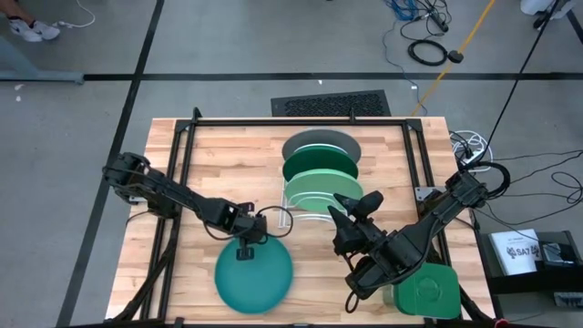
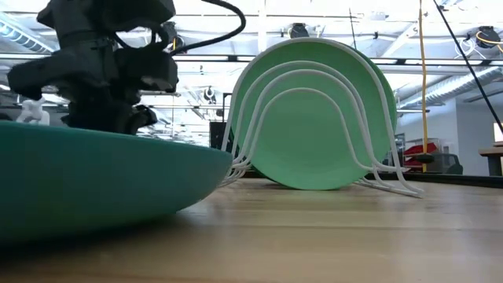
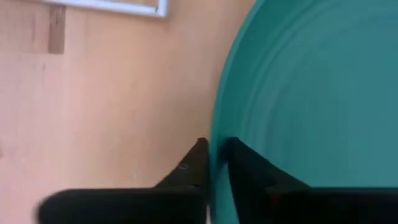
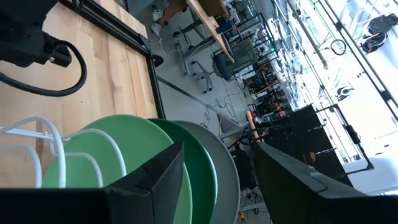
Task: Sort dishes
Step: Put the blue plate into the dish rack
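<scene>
High: round flat teal plate (image 1: pixel 253 275) on wooden worktop (image 1: pixel 209 155), in front of white wire rack (image 1: pixel 290 217) holding three plates. Left wrist: left pincer (image 3: pixel 214 163) pinching teal plate's rim. Right wrist: right pincer (image 4: pixel 217 163) spread, over rack.

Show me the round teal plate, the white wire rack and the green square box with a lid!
round teal plate (image 1: pixel 254 276), high view, middle of its face.
white wire rack (image 2: pixel 383 94), low view, outer wire loop.
green square lidded box (image 1: pixel 426 293), high view, top of lid.

Overhead and table-level views share the rack (image 1: pixel 314 187) — wrist cameras close
</scene>
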Motion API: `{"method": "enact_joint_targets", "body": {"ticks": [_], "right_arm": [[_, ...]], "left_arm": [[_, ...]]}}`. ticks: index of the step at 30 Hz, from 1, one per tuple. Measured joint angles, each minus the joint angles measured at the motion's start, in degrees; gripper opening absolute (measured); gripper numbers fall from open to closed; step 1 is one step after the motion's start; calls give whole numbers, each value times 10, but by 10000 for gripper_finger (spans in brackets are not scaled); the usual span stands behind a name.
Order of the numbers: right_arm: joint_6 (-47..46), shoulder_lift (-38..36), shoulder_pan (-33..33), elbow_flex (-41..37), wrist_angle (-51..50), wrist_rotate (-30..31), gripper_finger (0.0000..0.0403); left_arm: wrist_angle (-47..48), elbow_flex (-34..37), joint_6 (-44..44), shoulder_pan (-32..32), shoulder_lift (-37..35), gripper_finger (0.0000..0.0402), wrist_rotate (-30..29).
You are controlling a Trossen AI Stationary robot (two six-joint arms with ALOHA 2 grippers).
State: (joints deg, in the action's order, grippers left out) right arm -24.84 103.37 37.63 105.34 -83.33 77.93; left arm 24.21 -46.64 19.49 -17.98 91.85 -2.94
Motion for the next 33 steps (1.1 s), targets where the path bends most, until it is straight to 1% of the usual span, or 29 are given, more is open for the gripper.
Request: {"method": "enact_joint_targets", "body": {"ticks": [2, 5, 7, 9, 12, 16, 20, 24, 27, 30, 33], "right_arm": [[0, 0, 0, 0, 1, 0, 187], [0, 0, 0, 0, 1, 0, 187], [0, 0, 0, 0, 2, 0, 187], [0, 0, 0, 0, 3, 0, 187], [0, 0, 0, 0, 4, 2, 187], [0, 0, 0, 0, 5, 2, 187], [0, 0, 0, 0, 5, 2, 187], [0, 0, 0, 0, 5, 3, 187], [0, 0, 0, 0, 6, 3, 187], [0, 0, 0, 0, 6, 3, 187], [0, 0, 0, 0, 6, 3, 187]], "left_arm": [[-2, 0, 2, 0, 0, 16, 8], [0, -1, 1, 0, -1, 11, 9], [17, -12, 1, 0, -5, 7, 8], [53, -28, 1, 0, -12, 5, 7], [123, -73, -9, -1, -32, 2, -4], [234, -149, -25, -5, -68, 0, -49], [305, -228, -53, -17, -112, 0, -120], [318, -291, -76, -35, -155, 0, -207], [296, -318, -100, -49, -183, 0, -300], [258, -323, -124, -52, -198, 0, -399], [225, -323, -149, -51, -197, 0, -489]]}}
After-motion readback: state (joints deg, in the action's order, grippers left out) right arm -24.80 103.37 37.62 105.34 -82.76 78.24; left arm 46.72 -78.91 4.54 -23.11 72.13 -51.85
